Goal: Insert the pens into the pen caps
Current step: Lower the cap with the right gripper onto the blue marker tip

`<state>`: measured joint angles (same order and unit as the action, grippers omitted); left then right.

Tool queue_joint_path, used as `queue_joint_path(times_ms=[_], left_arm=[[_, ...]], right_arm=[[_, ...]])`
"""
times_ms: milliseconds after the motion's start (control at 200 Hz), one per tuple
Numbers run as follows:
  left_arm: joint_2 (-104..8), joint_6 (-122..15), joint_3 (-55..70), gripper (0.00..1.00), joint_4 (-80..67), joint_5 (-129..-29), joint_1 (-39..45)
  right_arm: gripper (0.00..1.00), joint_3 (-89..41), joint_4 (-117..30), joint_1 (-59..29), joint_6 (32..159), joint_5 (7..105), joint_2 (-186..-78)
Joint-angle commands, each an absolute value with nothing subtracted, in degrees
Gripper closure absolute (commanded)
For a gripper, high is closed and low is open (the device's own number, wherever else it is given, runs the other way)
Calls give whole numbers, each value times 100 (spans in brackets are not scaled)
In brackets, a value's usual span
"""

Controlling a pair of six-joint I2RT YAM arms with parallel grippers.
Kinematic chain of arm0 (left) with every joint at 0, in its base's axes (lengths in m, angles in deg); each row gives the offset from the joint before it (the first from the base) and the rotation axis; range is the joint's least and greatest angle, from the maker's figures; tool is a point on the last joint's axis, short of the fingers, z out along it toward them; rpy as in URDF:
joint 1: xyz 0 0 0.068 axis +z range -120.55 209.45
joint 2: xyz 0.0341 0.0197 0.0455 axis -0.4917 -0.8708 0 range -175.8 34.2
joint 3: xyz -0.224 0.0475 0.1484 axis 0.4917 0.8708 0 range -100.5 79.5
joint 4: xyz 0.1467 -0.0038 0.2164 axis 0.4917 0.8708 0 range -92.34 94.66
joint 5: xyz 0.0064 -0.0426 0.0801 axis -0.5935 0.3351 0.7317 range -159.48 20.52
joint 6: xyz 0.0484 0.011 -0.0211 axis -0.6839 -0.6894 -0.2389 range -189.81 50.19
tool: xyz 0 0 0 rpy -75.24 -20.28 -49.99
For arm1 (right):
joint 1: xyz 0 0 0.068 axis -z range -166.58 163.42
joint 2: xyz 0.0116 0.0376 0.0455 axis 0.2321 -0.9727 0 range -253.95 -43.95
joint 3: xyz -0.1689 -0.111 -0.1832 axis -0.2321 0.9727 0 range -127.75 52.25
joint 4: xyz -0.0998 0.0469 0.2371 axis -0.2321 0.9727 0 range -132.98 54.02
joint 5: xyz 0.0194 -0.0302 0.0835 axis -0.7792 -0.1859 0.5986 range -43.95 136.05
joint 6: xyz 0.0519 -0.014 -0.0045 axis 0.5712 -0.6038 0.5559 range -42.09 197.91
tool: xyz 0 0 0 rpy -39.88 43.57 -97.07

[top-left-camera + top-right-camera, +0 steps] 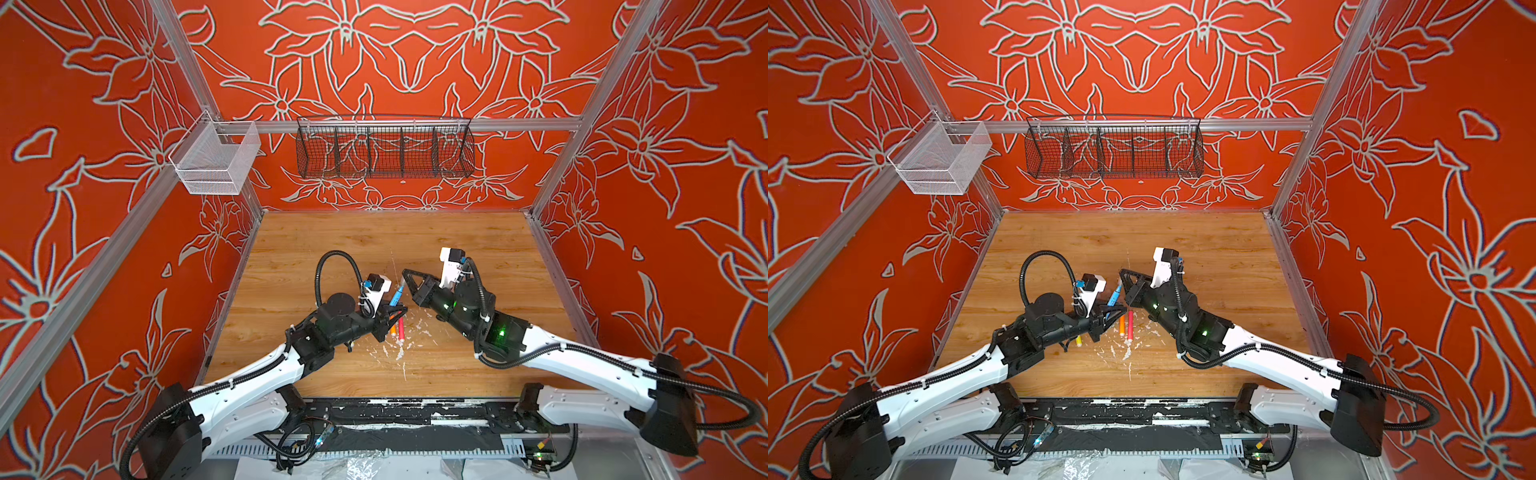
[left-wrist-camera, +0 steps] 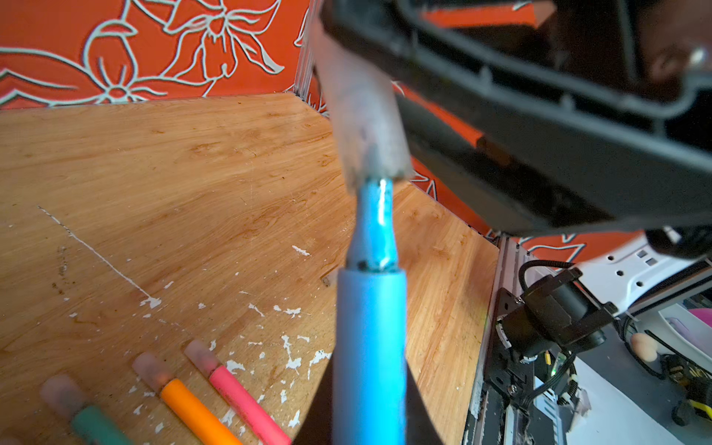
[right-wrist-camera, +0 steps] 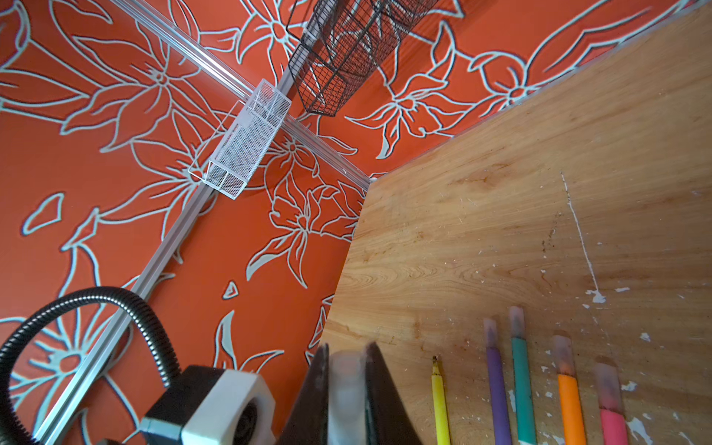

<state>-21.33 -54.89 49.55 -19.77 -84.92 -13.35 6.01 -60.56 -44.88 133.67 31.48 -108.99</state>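
Surface: wooden table [image 1: 374, 241], flecked white, inside orange flowered walls.
Left gripper [image 1: 397, 308]: fingers clamped on the blue pen [image 2: 370, 346], raised over the table.
Right gripper [image 1: 406, 275]: pinching a clear cap [image 2: 362, 115]; the pen tip sits just inside its mouth (not seated, I judge).
Done: purple pen [image 3: 497, 393], teal pen [image 3: 523, 385], orange pen [image 3: 570, 408] and pink pen [image 3: 612, 424] lie capped in a row.
Remaining: seat this cap; the yellow pen [image 3: 439, 400] lies bare beside the purple pen, its cap unseen.

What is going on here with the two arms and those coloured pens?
The left gripper grips the blue pen between its fingers, and the right gripper holds a clear cap. The pen's tip is just entering the cap, not fully seated. On the table the purple pen, teal pen, orange pen and pink pen lie capped; the yellow pen is uncapped.
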Motion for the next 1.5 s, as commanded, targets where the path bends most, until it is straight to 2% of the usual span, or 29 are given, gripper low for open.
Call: queue_joint_path(times_ms=[0, 355, 831, 1041, 1151, 1366, 1491], left_arm=[[-2096, -5359, 4945, 100, -2065, -8435, -1346], [-2103, -4743, 5046, 100, -2347, -8960, -898], [-1804, -4599, 5333, 100, -2664, -9141, -676], [-1674, -4868, 5463, 100, -2721, -9000, -676], [-1642, -4905, 5507, 100, -2774, -8988, -676], [-1778, -4966, 5498, 100, -2846, -9106, -684], [-1844, -5011, 5464, 100, -2883, -9229, -685]], right_arm=[[100, 759, -6290, -4641, 13481, 3118, -11061], [100, 909, -6705, -5241, 13337, 2639, -11515], [100, 1067, -6970, -5865, 13077, 2766, -11679], [65, 1106, -6611, -5866, 12847, 2686, -11240], [52, 1021, -6172, -5852, 12743, 2538, -10904], [38, 680, -5389, -5764, 12283, 2402, -10236], [37, 206, -4926, -5336, 12383, 3049, -10414]])
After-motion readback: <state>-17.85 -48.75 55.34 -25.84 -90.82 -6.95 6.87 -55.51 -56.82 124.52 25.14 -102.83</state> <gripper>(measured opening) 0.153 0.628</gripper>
